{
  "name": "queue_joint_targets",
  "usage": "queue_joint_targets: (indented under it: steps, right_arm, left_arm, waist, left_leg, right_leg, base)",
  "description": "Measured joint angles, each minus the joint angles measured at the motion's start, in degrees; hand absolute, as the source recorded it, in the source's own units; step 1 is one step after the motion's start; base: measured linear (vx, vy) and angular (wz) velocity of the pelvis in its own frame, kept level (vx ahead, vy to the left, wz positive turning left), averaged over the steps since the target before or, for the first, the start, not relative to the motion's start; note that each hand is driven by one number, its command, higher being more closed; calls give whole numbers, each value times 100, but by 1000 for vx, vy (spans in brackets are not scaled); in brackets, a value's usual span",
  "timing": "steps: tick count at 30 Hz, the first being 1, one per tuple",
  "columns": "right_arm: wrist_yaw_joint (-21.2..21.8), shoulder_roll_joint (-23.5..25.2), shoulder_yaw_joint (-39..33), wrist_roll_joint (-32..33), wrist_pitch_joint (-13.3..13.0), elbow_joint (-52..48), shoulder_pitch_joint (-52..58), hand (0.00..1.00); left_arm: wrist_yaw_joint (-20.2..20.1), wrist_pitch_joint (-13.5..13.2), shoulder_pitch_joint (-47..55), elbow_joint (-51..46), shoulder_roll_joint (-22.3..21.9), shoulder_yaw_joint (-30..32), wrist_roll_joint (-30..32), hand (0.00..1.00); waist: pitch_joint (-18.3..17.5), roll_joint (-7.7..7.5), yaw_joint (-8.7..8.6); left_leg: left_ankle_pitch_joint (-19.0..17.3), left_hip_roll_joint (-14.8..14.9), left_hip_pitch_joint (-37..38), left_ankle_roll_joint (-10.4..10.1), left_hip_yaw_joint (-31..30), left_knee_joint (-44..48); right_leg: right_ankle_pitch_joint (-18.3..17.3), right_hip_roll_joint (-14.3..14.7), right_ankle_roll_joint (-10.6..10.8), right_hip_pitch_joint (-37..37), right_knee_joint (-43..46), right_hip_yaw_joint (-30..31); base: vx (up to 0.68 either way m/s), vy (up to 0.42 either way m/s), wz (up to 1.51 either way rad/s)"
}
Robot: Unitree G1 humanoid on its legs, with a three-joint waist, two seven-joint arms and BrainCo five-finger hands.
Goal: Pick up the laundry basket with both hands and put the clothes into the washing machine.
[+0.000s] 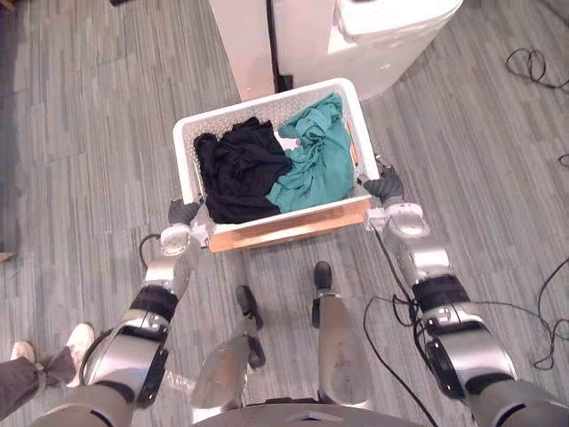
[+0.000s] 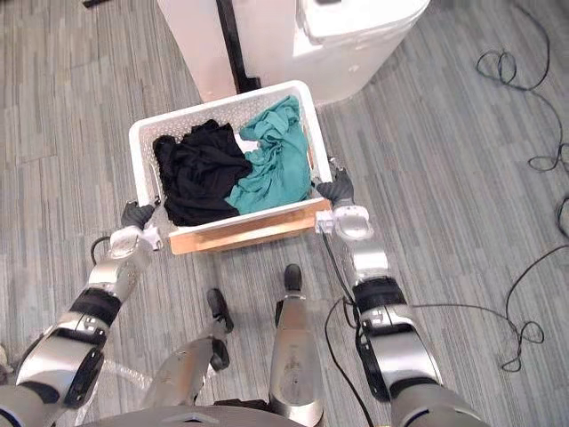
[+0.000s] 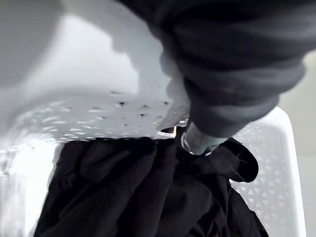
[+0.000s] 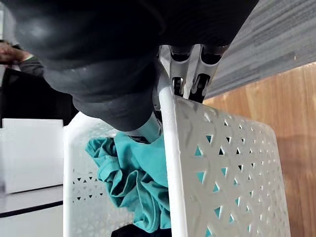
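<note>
A white perforated laundry basket (image 1: 185, 142) holds a black garment (image 1: 238, 169) and a teal garment (image 1: 318, 156). It sits over a wooden stand (image 1: 293, 224) in front of me. My left hand (image 1: 184, 212) grips the basket's near left corner, and my right hand (image 1: 384, 185) grips its near right corner. In the right wrist view the fingers (image 4: 190, 84) hook over the rim (image 4: 170, 128) from outside, with the thumb inside by the teal cloth (image 4: 138, 182). The left wrist view shows the thumb (image 3: 197, 140) inside against the black cloth (image 3: 138, 192). The white washing machine (image 1: 391, 36) stands just beyond the basket.
A white cabinet (image 1: 253, 44) stands left of the washing machine, close behind the basket. Loose black cables (image 1: 532, 64) lie on the grey plank floor at the far right. A person's shoes and trouser leg (image 1: 36, 360) are at the lower left.
</note>
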Motion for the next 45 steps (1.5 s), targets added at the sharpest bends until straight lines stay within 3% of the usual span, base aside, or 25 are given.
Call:
queue_joint_targets:
  steps: [4, 8, 10, 22, 25, 27, 30, 31, 33, 34, 36, 37, 38, 41, 43, 45]
  right_arm:
    - [286, 187, -198, 123, -67, -249, 716, 100]
    - [531, 846, -736, 184, -161, -460, 1963, 100]
    - [602, 1070, -937, 183, -160, -458, 2319, 100]
    - [811, 1461, -1272, 164, -109, -276, 3045, 100]
    - [817, 1552, -1279, 164, -108, -83, 3065, 100]
    - [815, 1644, -1412, 165, -108, -63, 3120, 100]
    - [819, 1657, -1412, 175, -110, -61, 3183, 100]
    - [816, 1718, -1436, 201, -118, -59, 3130, 100]
    - [814, 1704, -1443, 213, -130, -86, 3102, 100]
    - [814, 1697, -1448, 270, -132, -100, 3179, 100]
    - [813, 1735, -1478, 407, -142, -177, 3215, 100]
    - [814, 1771, -1481, 420, -170, -196, 3215, 100]
    - [814, 1880, -1522, 422, -206, -155, 3192, 100]
    - [808, 2066, -1615, 430, -142, -181, 3404, 100]
    - [805, 2130, -1658, 508, -147, -191, 3540, 100]
    - [806, 2174, -1658, 618, -159, -197, 3678, 100]
  left_arm:
    - [-210, -7, 779, -483, 105, 92, 123, 100]
    - [-433, 15, 1898, -879, -102, 183, 282, 100]
    - [-590, 67, 2227, -907, -264, 300, 416, 100]
    - [-720, 184, 3332, -776, -923, 609, 514, 100]
    - [-724, 187, 3409, -641, -951, 661, 514, 100]
    - [-724, 189, 3504, -644, -1050, 690, 515, 100]
    - [-735, 193, 3574, -662, -1022, 645, 515, 100]
    - [-754, 194, 3624, -735, -1053, 683, 515, 100]
    - [-754, 198, 3701, -740, -1118, 691, 509, 100]
    - [-755, 198, 3740, -804, -1141, 683, 510, 100]
    - [-755, 200, 3804, -1010, -1119, 706, 510, 100]
    - [-755, 200, 3834, -1101, -1117, 730, 510, 100]
    - [-754, 201, 3835, -1183, -1074, 767, 510, 100]
    - [-755, 297, 3906, -1214, -969, 719, 517, 100]
    - [-756, 311, 3901, -1300, -832, 611, 573, 100]
    - [-780, 373, 3873, -1313, -759, 571, 673, 100]
  waist:
    - [-302, -101, -51]
    - [-783, -258, -85]
    - [-860, -275, -90]
    - [-1576, -208, -58]
    - [-1604, -177, -51]
    - [-1573, -96, 12]
    - [-1575, -96, 14]
    - [-1589, -117, 126]
    - [-1620, -24, 182]
    - [-1672, 57, 166]
    - [-1742, 120, 63]
    - [-1740, 103, 57]
    - [-1678, -33, 99]
    - [-1640, -270, -11]
    - [-1632, -432, -70]
    - [-1598, -552, -73]
  left_leg:
    - [-141, 111, 174, 26, 15, 1]
    - [-320, 141, 419, 89, 205, 3]
    - [-403, 111, 571, 123, 327, 5]
    - [-773, 176, 772, 84, 280, 322]
    - [-1256, 392, 488, 97, 153, 1267]
    - [-1566, 592, 222, 81, -275, 2066]
    - [-1533, 613, 161, -56, -747, 2102]
    - [-1905, 548, 53, -137, -1085, 3000]
    - [-2251, 504, -1, -341, -1479, 4044]
    - [-2357, 446, 141, -381, -1804, 4039]
    - [-2573, 203, 274, -255, -2386, 3385]
    - [-2638, 148, 350, -186, -2494, 3104]
    - [-2703, 36, 558, 138, -2441, 2576]
    - [-2496, -177, 538, 271, -2325, 2403]
    - [-2345, -273, 446, 330, -2266, 2281]
    - [-2116, -228, 432, 436, -2034, 2037]
  right_leg:
    - [222, 184, 32, 467, -697, 16]
    - [533, 329, 76, 885, -1335, 211]
    - [653, 345, 116, 1079, -1586, 340]
    - [629, 405, 137, 1543, -1882, 370]
    - [400, 466, 94, 1613, -1682, 340]
    - [259, 586, 43, 1585, -1281, 281]
    - [-65, 683, -137, 1570, -902, 285]
    - [-58, 591, -179, 1378, -712, 243]
    - [-18, 679, -176, 1378, -683, 281]
    - [-7, 724, -174, 1355, -674, 280]
    - [96, 735, -126, 1135, -632, 368]
    - [159, 722, -118, 1045, -653, 419]
    - [333, 656, -86, 907, -746, 622]
    - [433, 525, -99, 1054, -1229, 921]
    - [322, 490, -71, 1049, -1502, 1160]
    - [-135, 601, -102, 993, -1628, 1380]
  base:
    - [58, 1, -17]
    - [130, 17, -29]
    - [111, 20, -39]
    - [51, -7, -4]
    - [-2, -21, 6]
    - [-18, -49, 10]
    - [-67, -39, 41]
    - [-80, 13, 4]
    - [-67, 48, -14]
    - [-68, 79, -3]
    - [-117, 110, -3]
    - [-215, 174, -34]
    - [-204, 142, -49]
    - [-218, 99, -22]
    - [-193, 115, -11]
    - [-129, 77, -41]
